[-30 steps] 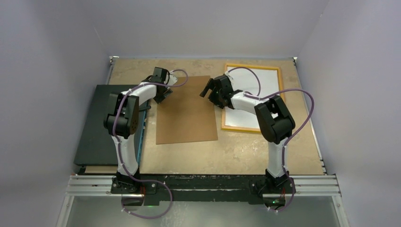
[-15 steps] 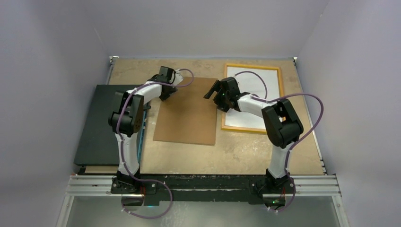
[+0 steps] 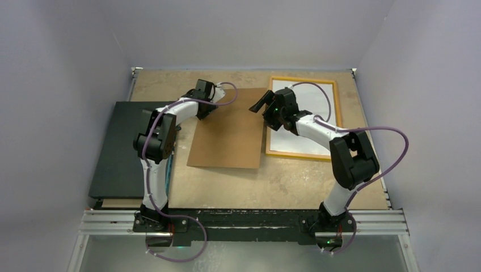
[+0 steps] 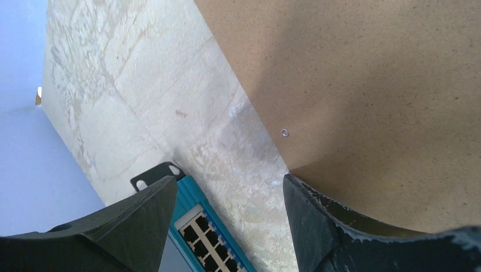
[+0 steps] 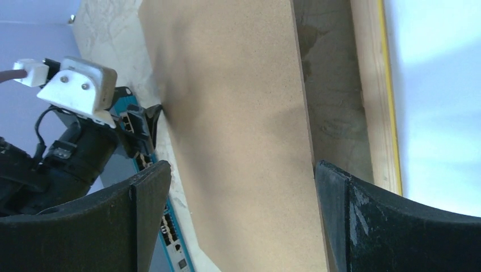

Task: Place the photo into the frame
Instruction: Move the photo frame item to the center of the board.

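The yellow-orange frame (image 3: pixel 303 79) lies flat at the far right of the table. A white sheet (image 3: pixel 317 99), the photo with its plain back up, lies inside it. In the right wrist view the frame's rail (image 5: pixel 371 85) and the white sheet (image 5: pixel 437 102) show at the right. My right gripper (image 3: pixel 259 105) is open and empty, one finger against the brown backing board's raised right edge near its far right corner; its jaws (image 5: pixel 241 192) stand wide apart. My left gripper (image 3: pixel 204 109) is open at the board's far left edge, its right finger (image 4: pixel 317 221) against the board (image 4: pixel 368 85).
A flat black panel (image 3: pixel 116 150) lies at the left, with a blue network switch (image 4: pixel 210 235) along its edge. The board's right edge lies close beside the frame's left rail, with a narrow strip of table (image 5: pixel 332 85) between. Grey walls enclose the table.
The brown board has slid and turned towards the frame. Both grippers moved to the right with it; the right arm swung out over the frame.
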You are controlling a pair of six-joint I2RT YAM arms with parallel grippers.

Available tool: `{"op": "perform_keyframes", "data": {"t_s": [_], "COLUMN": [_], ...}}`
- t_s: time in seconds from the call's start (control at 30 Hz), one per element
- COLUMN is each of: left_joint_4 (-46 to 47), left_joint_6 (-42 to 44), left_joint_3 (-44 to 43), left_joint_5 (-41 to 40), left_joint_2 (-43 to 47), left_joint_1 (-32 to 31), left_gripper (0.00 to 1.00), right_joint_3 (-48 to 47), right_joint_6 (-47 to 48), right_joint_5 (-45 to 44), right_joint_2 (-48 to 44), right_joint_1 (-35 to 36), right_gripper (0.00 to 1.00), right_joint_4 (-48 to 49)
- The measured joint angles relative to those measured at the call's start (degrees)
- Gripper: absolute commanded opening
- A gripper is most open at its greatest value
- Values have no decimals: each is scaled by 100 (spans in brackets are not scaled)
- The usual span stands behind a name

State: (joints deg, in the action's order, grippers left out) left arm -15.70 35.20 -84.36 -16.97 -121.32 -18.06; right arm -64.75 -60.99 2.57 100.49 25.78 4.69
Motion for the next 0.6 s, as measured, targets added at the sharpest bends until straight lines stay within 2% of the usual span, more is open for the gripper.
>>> {"op": "perform_keyframes", "data": {"t_s": [0.6], "left_joint_4": [232], "left_joint_6": [-219], "left_joint_3": [-76], "left_joint_5": [457], "left_joint_2": [-83], "left_joint_1": [-597], "left_gripper": [67], "right_joint_3": [1113], "right_joint_6": [-197], "right_joint_5": [203], "right_joint_2": [-645], "right_joint_1": [-859], "right_gripper": [97], "right_joint_4": [208]}}
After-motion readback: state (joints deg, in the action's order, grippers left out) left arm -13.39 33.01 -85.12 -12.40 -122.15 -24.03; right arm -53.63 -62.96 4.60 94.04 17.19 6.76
